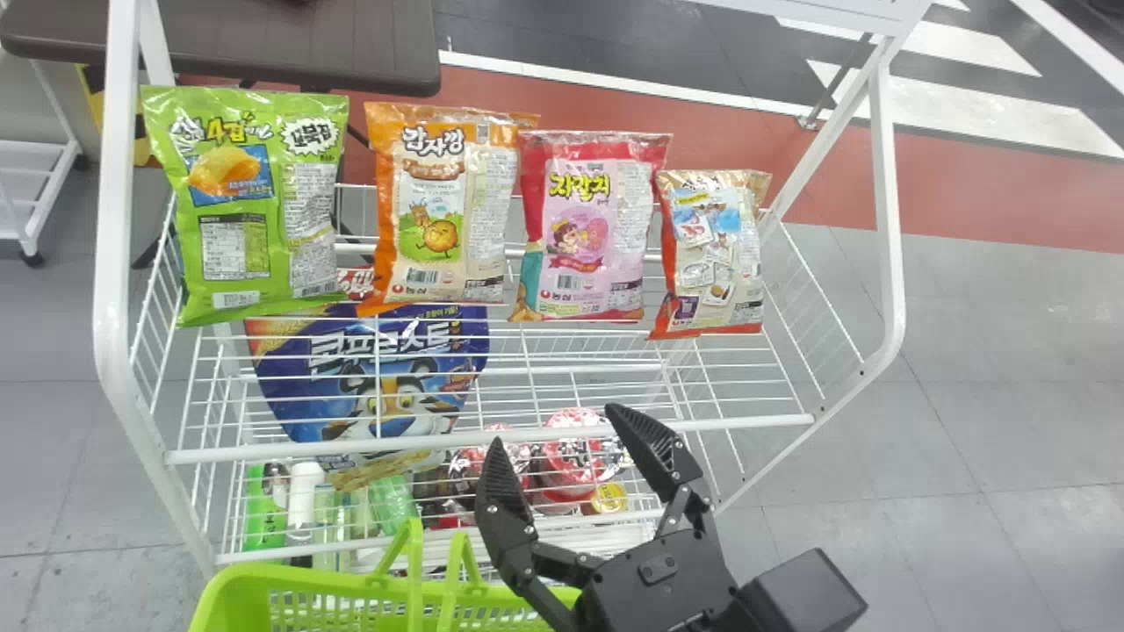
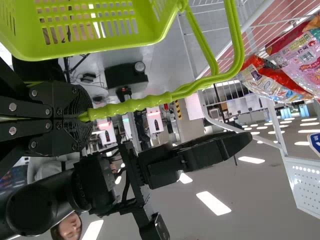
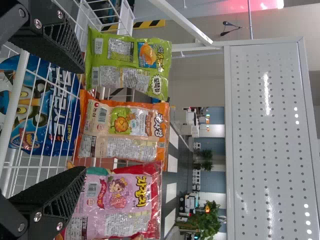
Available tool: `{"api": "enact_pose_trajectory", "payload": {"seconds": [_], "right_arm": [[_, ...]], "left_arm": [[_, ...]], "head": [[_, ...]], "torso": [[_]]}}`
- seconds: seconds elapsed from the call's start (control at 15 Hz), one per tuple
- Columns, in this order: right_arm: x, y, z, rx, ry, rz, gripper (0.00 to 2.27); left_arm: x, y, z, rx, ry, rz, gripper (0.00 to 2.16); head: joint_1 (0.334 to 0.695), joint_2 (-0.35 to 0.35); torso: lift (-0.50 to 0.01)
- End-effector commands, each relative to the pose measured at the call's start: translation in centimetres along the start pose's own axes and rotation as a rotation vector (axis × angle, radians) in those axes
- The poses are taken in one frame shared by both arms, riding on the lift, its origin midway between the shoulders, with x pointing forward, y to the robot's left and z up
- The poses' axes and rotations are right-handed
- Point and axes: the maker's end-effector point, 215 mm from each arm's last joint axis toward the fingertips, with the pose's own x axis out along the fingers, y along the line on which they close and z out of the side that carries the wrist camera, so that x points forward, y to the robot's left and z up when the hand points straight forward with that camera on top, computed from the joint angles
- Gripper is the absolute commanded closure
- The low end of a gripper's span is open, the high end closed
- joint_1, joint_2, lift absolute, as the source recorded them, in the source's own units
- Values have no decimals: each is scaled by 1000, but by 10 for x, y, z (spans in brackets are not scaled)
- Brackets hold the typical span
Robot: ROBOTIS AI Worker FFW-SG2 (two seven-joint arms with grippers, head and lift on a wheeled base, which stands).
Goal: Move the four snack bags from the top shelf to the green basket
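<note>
Grey floor [image 1: 992,369], crossed by a red band [image 1: 966,206], extends around the white wire rack [image 1: 889,193]. Toward the back edge of its top shelf [image 1: 211,455], four in a row and upright, from left to right: green bag [image 1: 255,202] near the left back corner, orange bag [image 1: 439,206], pink bag [image 1: 584,228] and tan bag [image 1: 711,246], the last nearest the right edge. Beneath, seen through the wires, lies a blue bag [image 1: 386,377]. Basket [image 1: 290,579]: in front of the rack, toward its left front corner; its handle [image 2: 150,102] is clenched by the left gripper [image 2: 85,117]. Right gripper [image 1: 555,427]: released, fingers spread, near the shelf's front edge, right of its middle.
</note>
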Motion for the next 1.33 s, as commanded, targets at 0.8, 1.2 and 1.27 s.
{"api": "enact_pose_trajectory", "payload": {"seconds": [0.8,1.2,1.27], "right_arm": [[33,-10,-2,3,-38,-7,140],[145,40,3,-15,-11,118,140],[166,52,-1,-5,18,131,140]], "left_arm": [[6,-6,-6,7,23,-10,1133],[4,-6,-16,10,75,-20,1133],[2,-6,-17,9,85,-21,1133]], "head": [[695,-331],[695,-222],[695,-184]], "torso": [[0],[0],[0]]}}
